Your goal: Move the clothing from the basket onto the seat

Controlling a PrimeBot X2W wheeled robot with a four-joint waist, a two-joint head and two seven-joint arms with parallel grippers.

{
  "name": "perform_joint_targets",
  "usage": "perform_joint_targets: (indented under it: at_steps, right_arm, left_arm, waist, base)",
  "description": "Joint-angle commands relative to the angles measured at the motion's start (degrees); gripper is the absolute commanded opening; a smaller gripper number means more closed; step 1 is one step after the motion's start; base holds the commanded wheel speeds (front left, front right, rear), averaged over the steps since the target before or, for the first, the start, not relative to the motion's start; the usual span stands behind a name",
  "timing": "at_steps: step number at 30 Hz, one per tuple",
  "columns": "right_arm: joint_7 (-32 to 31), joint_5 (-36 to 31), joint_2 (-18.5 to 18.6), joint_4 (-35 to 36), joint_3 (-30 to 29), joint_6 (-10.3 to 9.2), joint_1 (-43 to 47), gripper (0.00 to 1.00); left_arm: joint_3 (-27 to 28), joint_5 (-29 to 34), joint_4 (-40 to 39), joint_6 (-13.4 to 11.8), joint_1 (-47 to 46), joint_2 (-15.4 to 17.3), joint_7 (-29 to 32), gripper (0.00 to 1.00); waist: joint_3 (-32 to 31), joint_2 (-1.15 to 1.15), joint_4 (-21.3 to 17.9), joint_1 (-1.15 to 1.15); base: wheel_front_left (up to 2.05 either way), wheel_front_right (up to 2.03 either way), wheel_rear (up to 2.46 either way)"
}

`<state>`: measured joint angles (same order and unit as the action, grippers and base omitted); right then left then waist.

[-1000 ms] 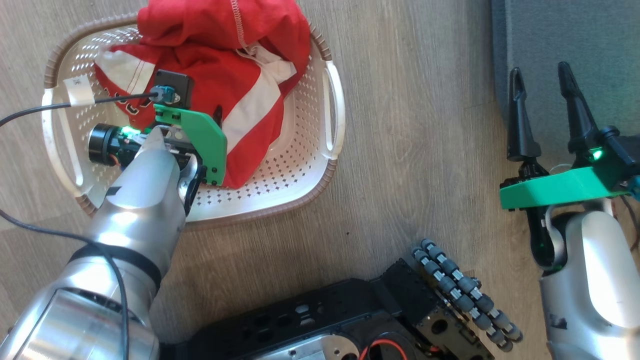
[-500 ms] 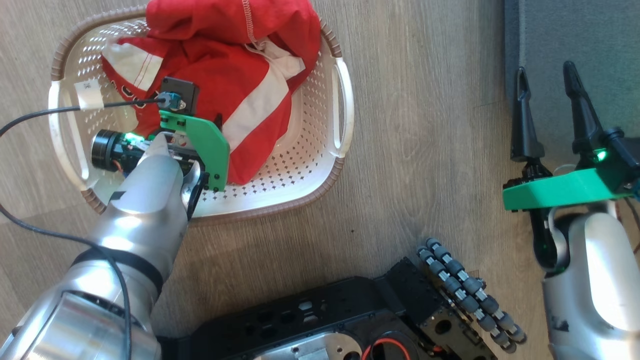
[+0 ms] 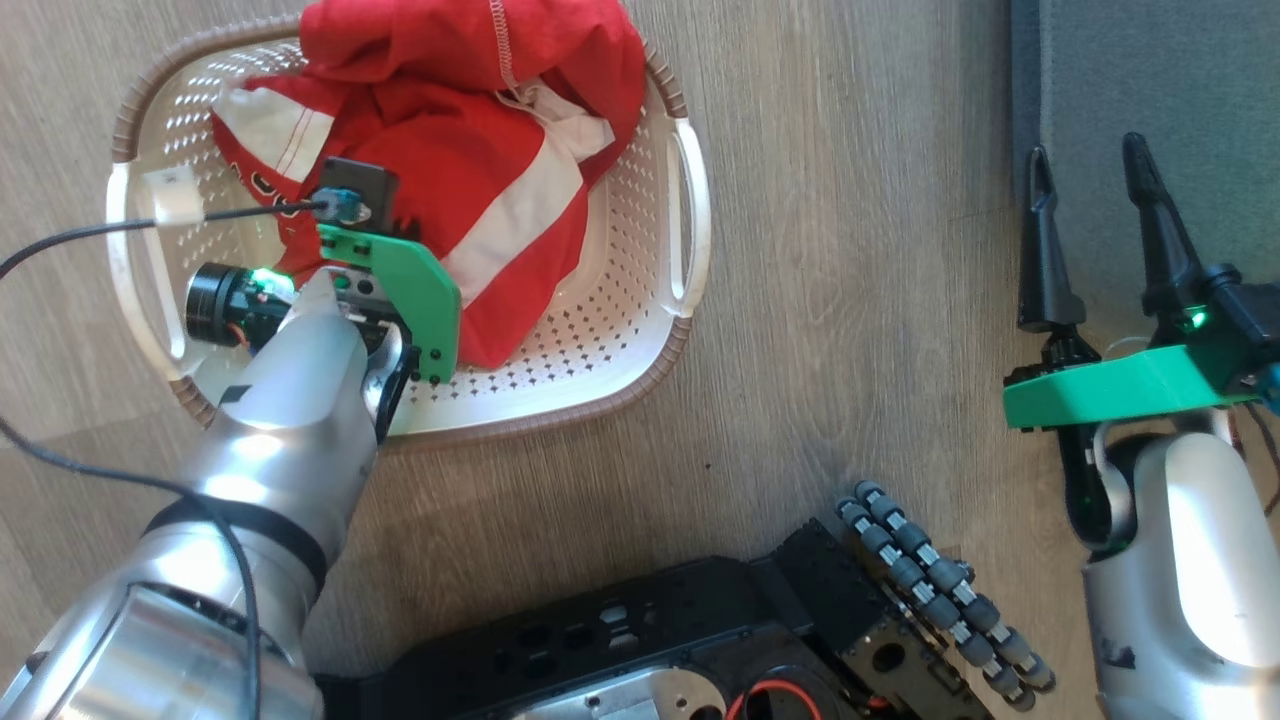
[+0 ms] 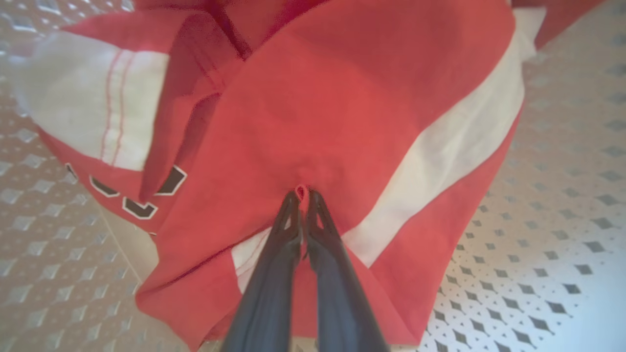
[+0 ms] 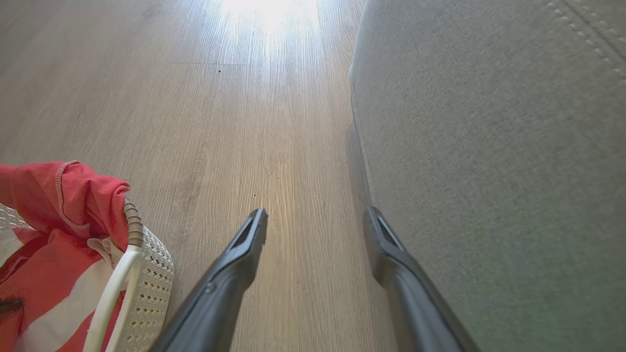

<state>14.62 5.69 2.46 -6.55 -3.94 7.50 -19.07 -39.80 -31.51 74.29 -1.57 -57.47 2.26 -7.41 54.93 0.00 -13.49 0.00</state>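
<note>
Down inside the basket [image 3: 690,200], the left gripper [image 4: 303,193] has its fingers pinched together on a fold of the clothing [image 4: 342,107] heaped there. Beside the seat [image 5: 489,146], the right gripper [image 5: 315,212] holds its fingers spread wide, empty, above the floor [image 5: 220,122].

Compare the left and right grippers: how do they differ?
The left gripper is shut on a fold of red clothing; the right gripper is open, empty. The left gripper is in the basket; the right gripper hangs beside the grey seat. Both are dark, two-fingered.

clothing [image 3: 470,130] in basket [image 3: 620,320], seat [image 3: 1150,80] right of basket
</note>
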Motion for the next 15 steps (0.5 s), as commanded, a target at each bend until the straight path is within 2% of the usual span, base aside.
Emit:
perform_joint_targets:
  at_steps: [1,5,10,15]
  right_arm:
    - [0.38,-0.01,0.42,1.15,0.86,-0.01,2.67,1.00]
    - [0.38,0.73,0.42,0.59,2.38,-0.01,0.87,1.00]
    - [0.38,0.26,0.42,-1.33,2.89,-0.01,-0.48,1.00]
    - [0.38,-0.87,0.42,-3.22,3.11,-0.01,-0.56,1.00]
  left_arm:
    - [1.29,-0.98,-0.33,0.32,1.85,0.62,-1.35,0.00]
    - [3.90,-3.58,-0.45,1.53,1.13,1.11,-5.23,0.00]
    - [6.91,-5.91,-1.99,3.08,3.29,1.94,-7.42,0.00]
    - [11.59,-6.33,-9.82,3.06,7.76,3.65,-7.56,0.00]
  waist:
    - [-0.23,0.00,0.06,0.00]
    - [-1.33,0.00,0.29,0.00]
    - [-7.32,0.00,2.77,0.00]
    - [-14.55,0.00,5.72,0.00]
  base:
    - [0.00,0.00,0.00]
    - [0.00,0.00,0.00]
    - [0.00,0.00,0.00]
    - [0.00,0.00,0.00]
